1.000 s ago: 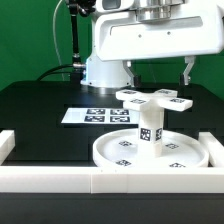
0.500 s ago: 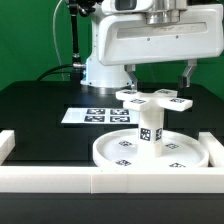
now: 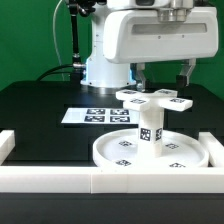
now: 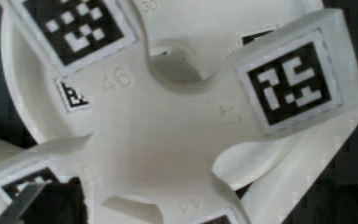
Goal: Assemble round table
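The round table stands near the front of the black table. Its large rimmed disc [image 3: 150, 152] lies flat. The short post [image 3: 150, 128] stands upright in the disc's middle. The lobed foot piece [image 3: 152, 98] sits flat on top of the post. My gripper [image 3: 164, 74] hangs just above and behind the foot piece, open and empty, touching nothing. Its two dark fingers [image 3: 140, 72] stand wide apart. In the wrist view the tagged foot piece [image 4: 176, 110] fills the picture from close above.
The marker board [image 3: 95, 116] lies on the table behind the disc, toward the exterior view's left. White barrier bars run along the front [image 3: 100, 182], the left [image 3: 6, 145] and the right [image 3: 217, 140]. The arm's base [image 3: 105, 70] stands at the back.
My gripper has shifted a little toward the exterior view's right above the foot piece. The table parts have not moved.
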Controlling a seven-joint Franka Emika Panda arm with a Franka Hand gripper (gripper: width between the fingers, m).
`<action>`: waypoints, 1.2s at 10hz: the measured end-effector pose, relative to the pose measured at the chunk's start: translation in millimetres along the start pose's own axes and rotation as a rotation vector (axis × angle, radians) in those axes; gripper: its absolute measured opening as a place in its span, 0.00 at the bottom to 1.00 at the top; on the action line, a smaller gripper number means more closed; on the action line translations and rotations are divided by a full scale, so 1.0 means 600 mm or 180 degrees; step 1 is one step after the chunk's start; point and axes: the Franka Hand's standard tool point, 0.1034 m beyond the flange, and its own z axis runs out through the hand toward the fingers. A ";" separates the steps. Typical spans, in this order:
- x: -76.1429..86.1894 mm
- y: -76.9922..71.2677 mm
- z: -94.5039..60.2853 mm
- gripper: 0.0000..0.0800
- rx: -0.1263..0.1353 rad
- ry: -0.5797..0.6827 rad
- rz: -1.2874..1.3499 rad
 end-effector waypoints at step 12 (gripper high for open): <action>-0.010 0.013 0.012 0.81 -0.0134 -0.0202 -0.2840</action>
